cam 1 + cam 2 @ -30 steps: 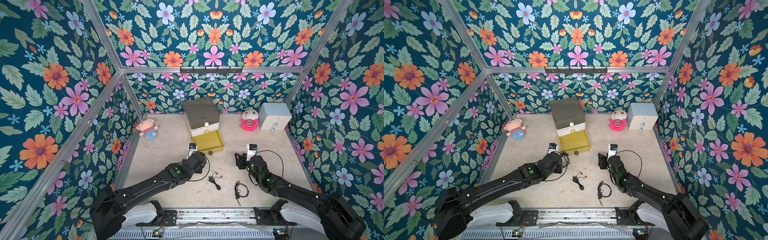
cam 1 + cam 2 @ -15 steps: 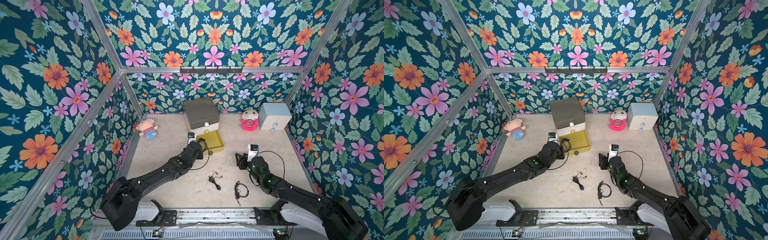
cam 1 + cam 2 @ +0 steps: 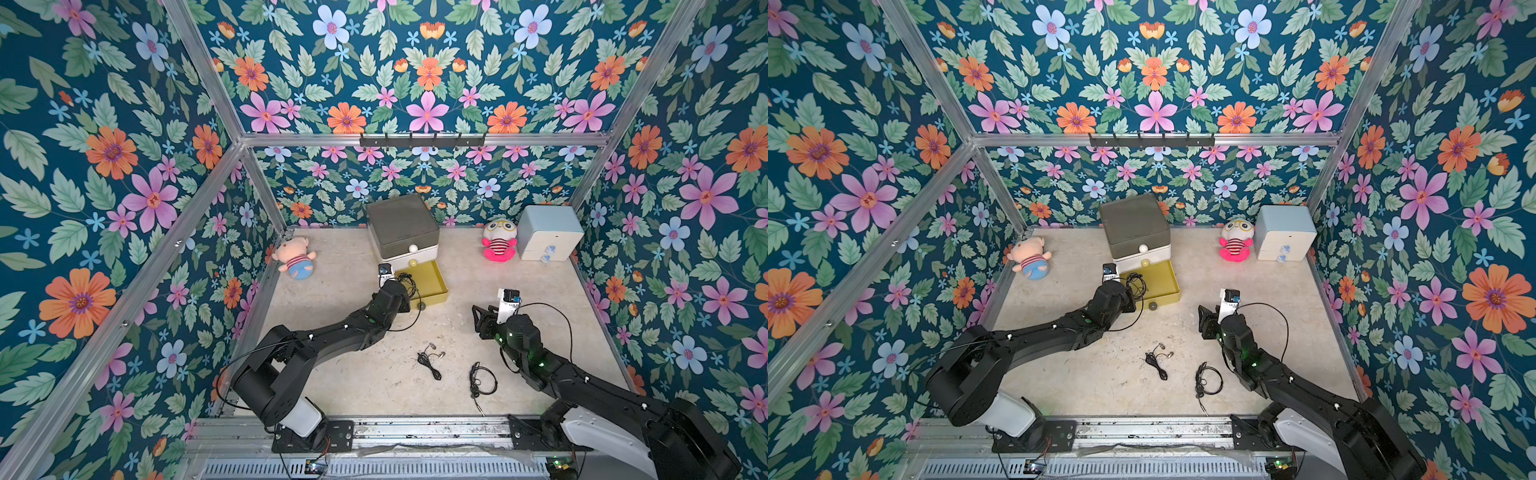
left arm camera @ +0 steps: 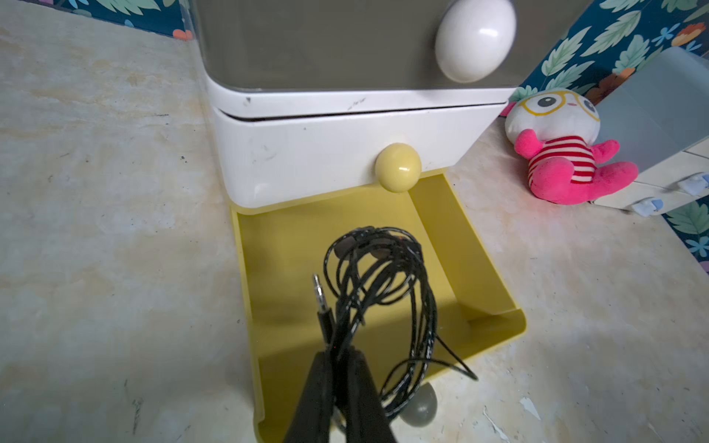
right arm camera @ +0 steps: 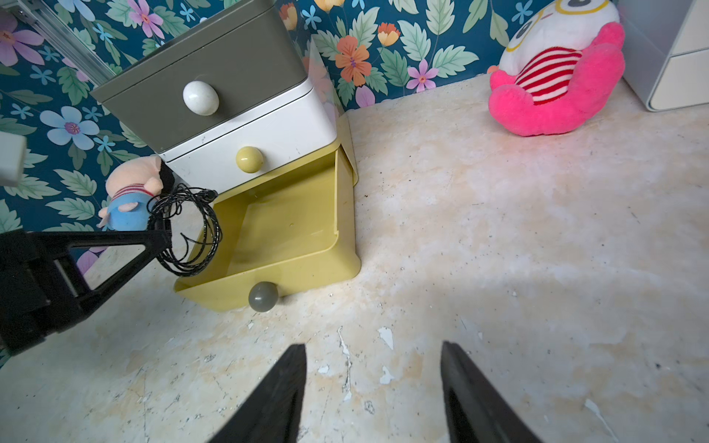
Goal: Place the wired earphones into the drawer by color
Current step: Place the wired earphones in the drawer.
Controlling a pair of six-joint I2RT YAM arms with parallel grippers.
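Left fingers [image 4: 320, 387] pinched shut on the black earphone bundle [image 4: 380, 291]. Coil dangles over the open yellow drawer [image 4: 479, 276], not yet released. Drawer floor looks bare. Right fingers [image 5: 276, 391] spread, empty, above the surface [image 5: 498, 230]. A loose black set [image 3: 430, 360] and a second loose set [image 3: 482, 380] wait there. Judged early: first drop pending.

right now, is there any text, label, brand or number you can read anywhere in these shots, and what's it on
No text can be read in any view.
Sticker on the left arm's wrist camera: dark marks, too small and blurred to read.
Sticker on the right arm's wrist camera: too small to read.
The drawer cabinet, black earphones, pink plush toy, pig plush toy: no print shows.
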